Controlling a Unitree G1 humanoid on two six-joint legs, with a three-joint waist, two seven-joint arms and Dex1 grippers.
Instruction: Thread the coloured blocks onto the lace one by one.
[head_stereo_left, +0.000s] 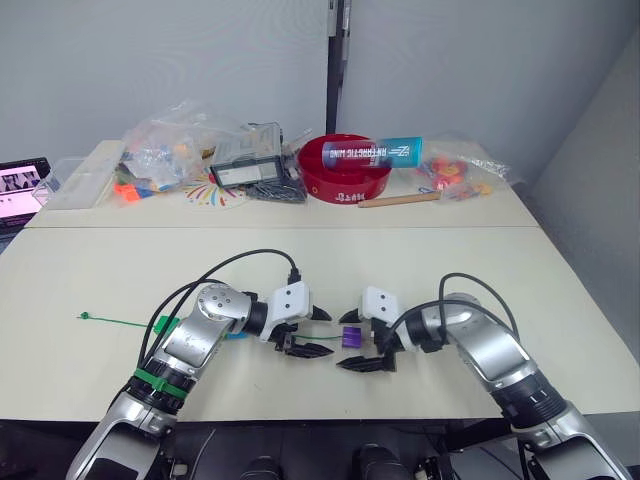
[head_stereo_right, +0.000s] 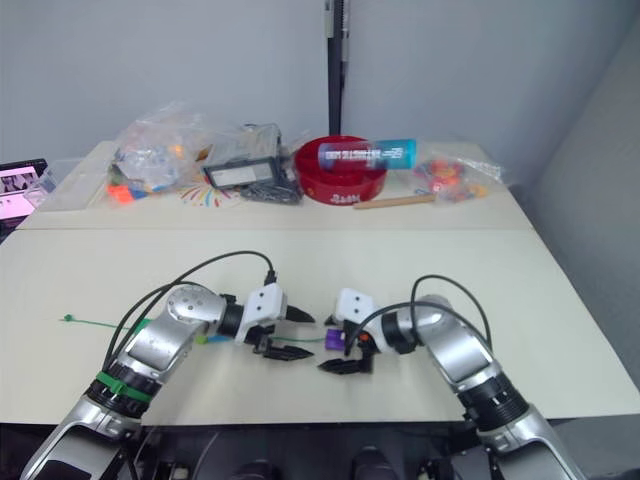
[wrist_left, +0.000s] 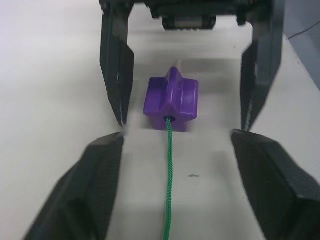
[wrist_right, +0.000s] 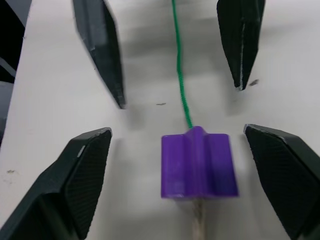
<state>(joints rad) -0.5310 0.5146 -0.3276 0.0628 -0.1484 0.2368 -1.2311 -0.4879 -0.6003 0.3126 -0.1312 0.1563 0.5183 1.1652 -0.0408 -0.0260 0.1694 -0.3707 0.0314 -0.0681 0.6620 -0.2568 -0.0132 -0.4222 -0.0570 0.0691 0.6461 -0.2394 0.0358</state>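
Pincers, left (head_stereo_left: 312, 330) and right (head_stereo_left: 362, 345), both released, facing across the purple block (head_stereo_left: 352, 337) lying on the tabletop (head_stereo_left: 300, 270) between them, lace (wrist_left: 169, 170) running through toward the left.

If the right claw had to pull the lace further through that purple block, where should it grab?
Probably the pale stiff tip poking out of the purple block on the right claw's side. It lies flat on the table, so pinch it from above, fingers either side; the green lace enters from the opposite face.
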